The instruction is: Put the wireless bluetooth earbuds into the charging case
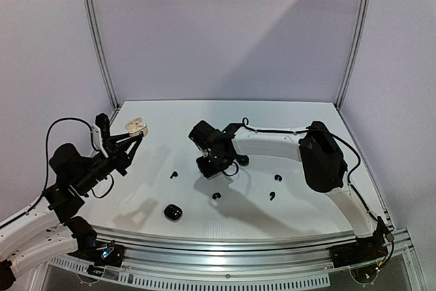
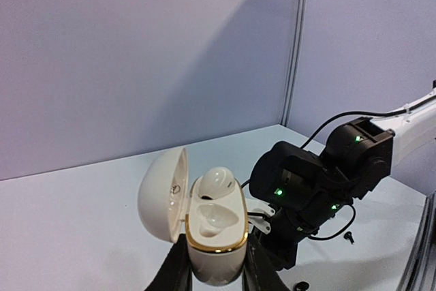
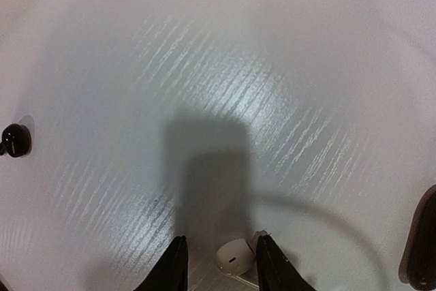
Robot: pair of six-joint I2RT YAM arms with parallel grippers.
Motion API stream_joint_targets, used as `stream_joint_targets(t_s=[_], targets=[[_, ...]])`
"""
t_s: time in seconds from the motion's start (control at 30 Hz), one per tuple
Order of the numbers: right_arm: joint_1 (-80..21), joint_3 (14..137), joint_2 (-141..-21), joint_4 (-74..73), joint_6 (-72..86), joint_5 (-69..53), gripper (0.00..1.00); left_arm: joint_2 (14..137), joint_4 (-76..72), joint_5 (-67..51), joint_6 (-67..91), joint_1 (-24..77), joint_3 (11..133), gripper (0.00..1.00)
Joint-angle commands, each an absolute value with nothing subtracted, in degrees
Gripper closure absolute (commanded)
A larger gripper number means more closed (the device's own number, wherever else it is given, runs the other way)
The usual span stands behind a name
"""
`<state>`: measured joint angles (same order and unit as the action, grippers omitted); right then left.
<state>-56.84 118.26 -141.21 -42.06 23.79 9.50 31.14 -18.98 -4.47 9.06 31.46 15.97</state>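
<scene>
An open white charging case (image 2: 216, 253) with a gold rim is raised off the table, and my left gripper (image 2: 214, 258) is shut on its base. One white earbud (image 2: 218, 182) sits in the far slot; the near slot (image 2: 216, 217) is empty. In the top view the case (image 1: 136, 126) is at the left. My right gripper (image 3: 220, 238) points down at the table (image 3: 225, 66), jaws open around a second white earbud (image 3: 233, 258). That earbud lies close to the right finger, with a gap to the left finger. The right gripper (image 1: 210, 168) is mid-table.
Several black hook-shaped earbuds (image 1: 173, 174) (image 1: 216, 195) (image 1: 272, 196) lie around the right gripper, one at the left in the right wrist view (image 3: 15, 140). A shut black case (image 1: 173, 212) rests near the front edge. A dark object (image 3: 422, 243) shows at the right wrist view's edge.
</scene>
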Motion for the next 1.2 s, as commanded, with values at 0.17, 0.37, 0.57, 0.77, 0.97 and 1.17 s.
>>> stream_joint_targets(t_s=[0.17, 0.37, 0.57, 0.77, 0.97, 1.17], targets=[[-56.4, 119.6, -143.7, -43.5, 24.2, 7.6, 0.77, 31.2, -19.6, -4.9, 8.7, 30.8, 15.1, 1.0], [-56.3, 119.7, -143.2, -43.4, 24.5, 7.9, 0.87, 31.2, -19.6, -4.9, 8.7, 30.8, 15.1, 1.0], [-56.4, 119.5, -141.4, -43.6, 26.4, 7.6, 0.92, 31.2, -19.7, -4.6, 8.6, 30.8, 15.1, 1.0], [-56.3, 119.2, -137.5, -42.1, 30.7, 7.3, 0.94, 31.0, -19.9, -4.0, 8.6, 30.8, 15.1, 1.0], [-56.3, 116.1, -128.8, -31.1, 39.9, 3.8, 0.95, 31.5, -21.7, -2.5, 7.8, 30.8, 15.4, 1.0], [-57.1, 112.9, -118.3, -14.7, 49.2, 5.0, 1.0, 36.8, -29.8, -2.0, 4.7, 30.9, 16.2, 1.0]])
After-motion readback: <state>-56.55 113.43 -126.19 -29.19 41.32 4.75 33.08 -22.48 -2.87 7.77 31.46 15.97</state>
